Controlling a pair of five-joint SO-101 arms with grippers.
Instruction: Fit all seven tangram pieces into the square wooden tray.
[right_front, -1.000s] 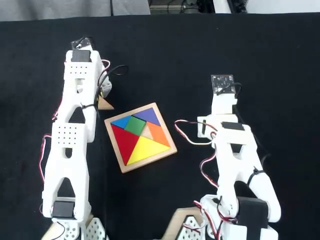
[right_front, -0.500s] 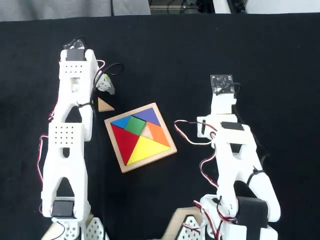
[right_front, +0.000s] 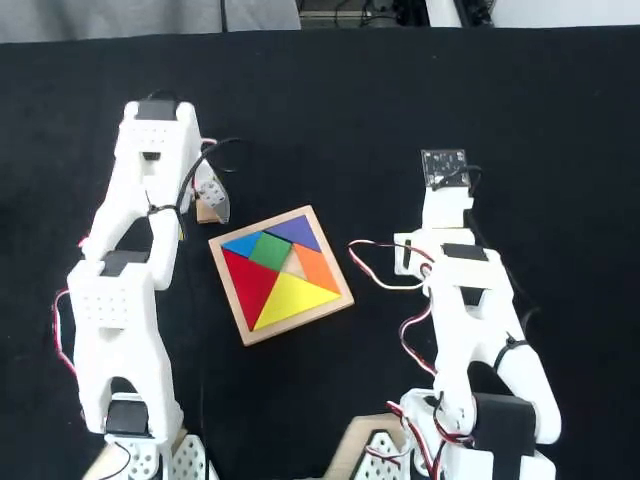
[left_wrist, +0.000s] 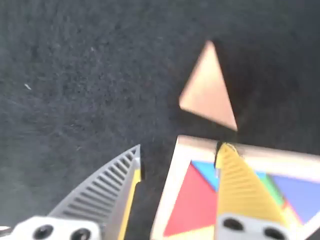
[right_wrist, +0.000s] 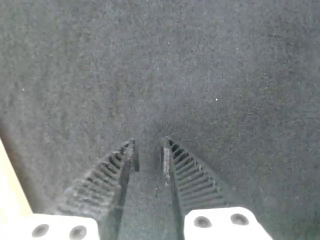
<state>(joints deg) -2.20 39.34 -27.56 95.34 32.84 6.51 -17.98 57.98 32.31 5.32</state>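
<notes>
The square wooden tray (right_front: 343, 298) lies turned at the table's middle, holding blue, green, purple, red, yellow and orange pieces. A small wood-coloured triangular gap (right_front: 293, 264) shows among them. A tan triangle piece (left_wrist: 207, 91) lies on the black cloth just off the tray's far left corner (left_wrist: 186, 144). My left gripper (left_wrist: 181, 150) hangs open above that corner, its fingers (right_front: 213, 194) partly covering the tan triangle (right_front: 205, 212) in the high view. My right gripper (right_wrist: 149, 150) stands right of the tray over bare cloth, partly open with nothing in it.
Black cloth covers the table. Red and white cables (right_front: 372, 268) loop from the right arm close to the tray's right corner. Wooden arm bases (right_front: 358, 448) sit at the front edge. A pale wooden edge (right_wrist: 7, 185) shows beside the right gripper.
The left arm drew back toward the front, and its gripper swung from beyond the tan triangle to over it. The triangle, tray and right arm stayed put.
</notes>
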